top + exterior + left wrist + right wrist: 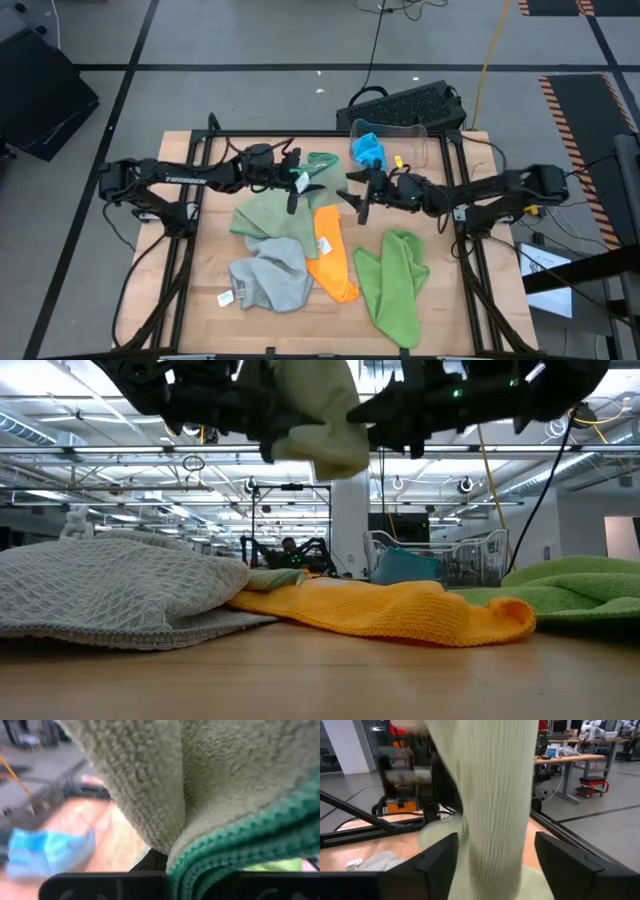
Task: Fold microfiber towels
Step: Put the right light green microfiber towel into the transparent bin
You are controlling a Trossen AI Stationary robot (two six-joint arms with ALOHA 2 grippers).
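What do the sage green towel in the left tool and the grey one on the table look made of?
Sage green towel: soft looped pile, matte, with a darker green stitched edge; likely microfiber terry. Grey towel: a raised waffle-like weave, matte and limp, probably microfiber too, though the fibre itself cannot be confirmed.

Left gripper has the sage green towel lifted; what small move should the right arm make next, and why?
Probably close the right gripper on the hanging sage green towel. Its fingers stand open on either side of the cloth, while the left gripper is shut on it above the table, so a second hold would let both arms spread it.
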